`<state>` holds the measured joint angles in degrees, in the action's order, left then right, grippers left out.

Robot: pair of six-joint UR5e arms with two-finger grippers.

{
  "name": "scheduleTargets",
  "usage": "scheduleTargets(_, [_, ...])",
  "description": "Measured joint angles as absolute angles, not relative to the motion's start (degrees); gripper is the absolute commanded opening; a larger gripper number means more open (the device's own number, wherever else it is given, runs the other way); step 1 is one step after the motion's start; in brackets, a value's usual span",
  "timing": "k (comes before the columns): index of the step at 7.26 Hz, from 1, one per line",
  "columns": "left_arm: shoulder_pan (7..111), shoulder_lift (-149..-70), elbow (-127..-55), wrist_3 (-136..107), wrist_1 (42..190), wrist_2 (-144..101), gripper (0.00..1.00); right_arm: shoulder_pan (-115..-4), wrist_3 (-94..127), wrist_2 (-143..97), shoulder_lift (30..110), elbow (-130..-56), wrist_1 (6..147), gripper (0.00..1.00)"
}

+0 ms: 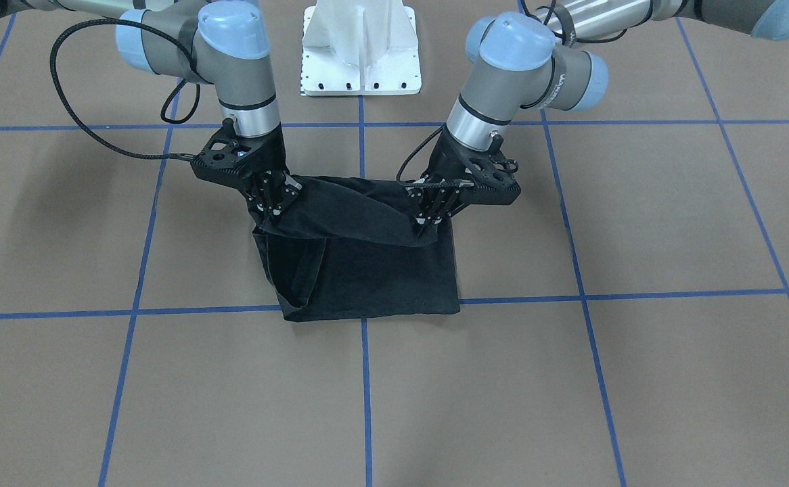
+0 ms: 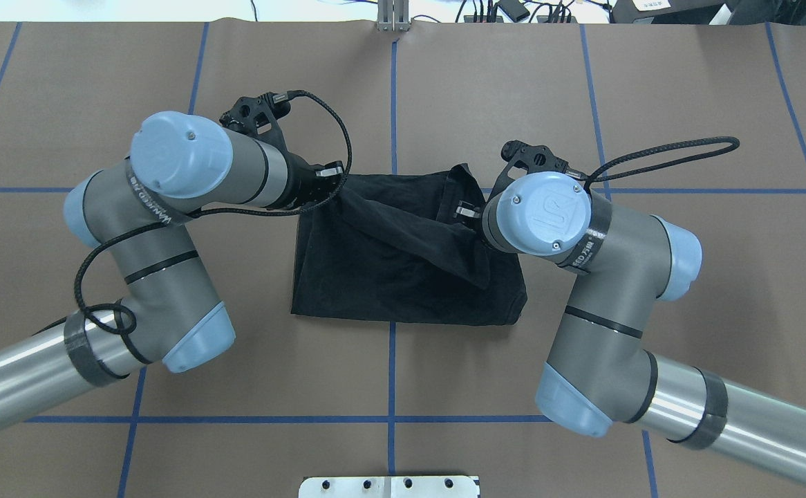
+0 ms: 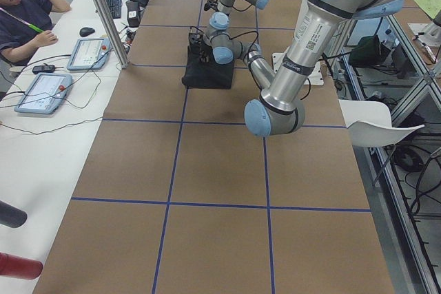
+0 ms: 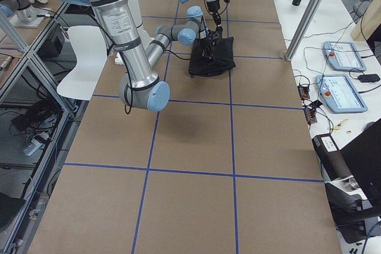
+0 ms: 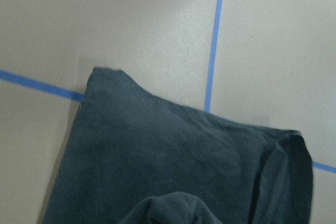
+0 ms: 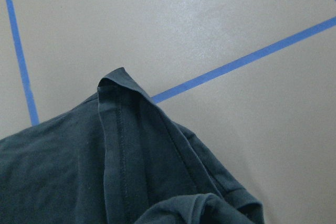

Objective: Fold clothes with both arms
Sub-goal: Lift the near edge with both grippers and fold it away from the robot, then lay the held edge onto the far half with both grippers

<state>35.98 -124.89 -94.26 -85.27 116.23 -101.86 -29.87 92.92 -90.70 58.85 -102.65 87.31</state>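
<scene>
**Operator:** Where is the shirt?

**Robot:** The black T-shirt [image 1: 374,277] lies near the middle of the table [image 1: 604,392], folded into a rough rectangle. Its lower layer is flat on the brown surface. In the front-facing view, its edge on the operators' side runs along a blue tape line [image 1: 638,295]. A top layer is raised off the flat part and sags in a loose band between my two grippers.

**Operator:** And your grippers?

**Robot:** My left gripper [image 1: 427,220] is pinched closed on one end of that raised layer, with cloth clamped between its fingers. My right gripper [image 1: 271,206] is pinched closed on the other end. Both hang above the flat part, with their fingers angled down and in toward each other.

**Operator:** What do your wrist cameras show?

**Robot:** My left wrist looks down on the flat layer, one corner of which lies over a tape line. A bunch of cloth fills the bottom edge of that view. My right wrist sees a stitched hem folded over, with tape lines on the bare table beyond it.

**Operator:** Anything else around?

**Robot:** A white bracket stands well apart from the shirt. In the exterior left view a person [image 3: 21,12] sits at a white bench beside the table, near two control screens [image 3: 43,92].
</scene>
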Motion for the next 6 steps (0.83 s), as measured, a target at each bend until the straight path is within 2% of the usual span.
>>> scheduleTargets(2, [37.09, -126.10, -89.88, -82.56, 116.84, -101.63, 0.00, -31.30, 92.12, -90.75, 53.33, -95.07, 87.28, 0.00])
scheduleTargets(3, [37.40, -126.23, -87.92, -81.55, 118.07, -101.56, 0.91, -31.74, 91.70, -90.84, 51.33, -92.12, 87.25, 0.26])
scheduleTargets(4, [37.68, -126.27, -86.43, -80.99, 119.58, -101.53, 1.00, -32.19, 91.32, -90.98, 50.38, -90.37, 87.22, 0.98])
scheduleTargets(6, [38.81, -126.70, -85.91, -80.55, 121.05, -101.82, 1.00, -34.47, 90.97, -93.12, 49.22, -88.43, 87.21, 1.00])
